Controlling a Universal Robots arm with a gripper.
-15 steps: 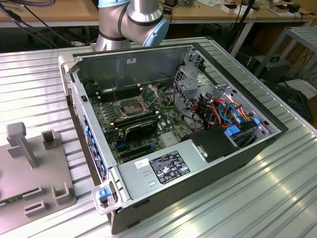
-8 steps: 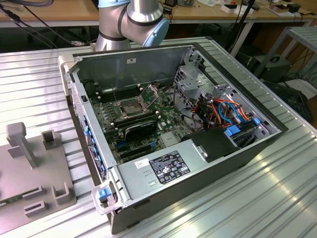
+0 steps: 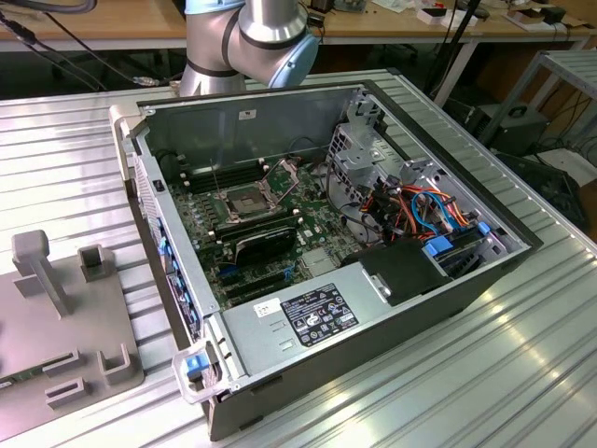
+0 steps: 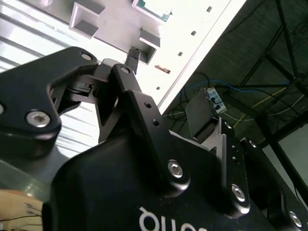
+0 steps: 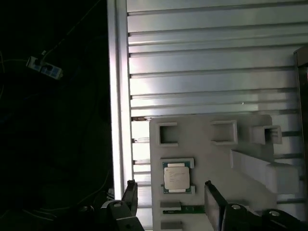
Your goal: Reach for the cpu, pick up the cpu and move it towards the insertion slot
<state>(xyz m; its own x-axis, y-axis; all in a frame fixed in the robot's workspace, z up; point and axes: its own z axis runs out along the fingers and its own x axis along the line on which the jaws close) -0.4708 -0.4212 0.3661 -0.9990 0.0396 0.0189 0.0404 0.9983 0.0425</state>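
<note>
By the grey plate's (image 5: 202,159) edge, the gripper (image 5: 168,183) hangs open over the cpu (image 5: 176,178); go down straight, keeping it in the middle.

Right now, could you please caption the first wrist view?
Open gripper aimed at the cpu resting on its grey fixture.

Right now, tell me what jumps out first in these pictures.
An open computer case sits mid-table in the exterior view, the insertion slot on its motherboard. In the first wrist view the cpu lies in a grey holder plate, with the open gripper hanging over it.
</note>
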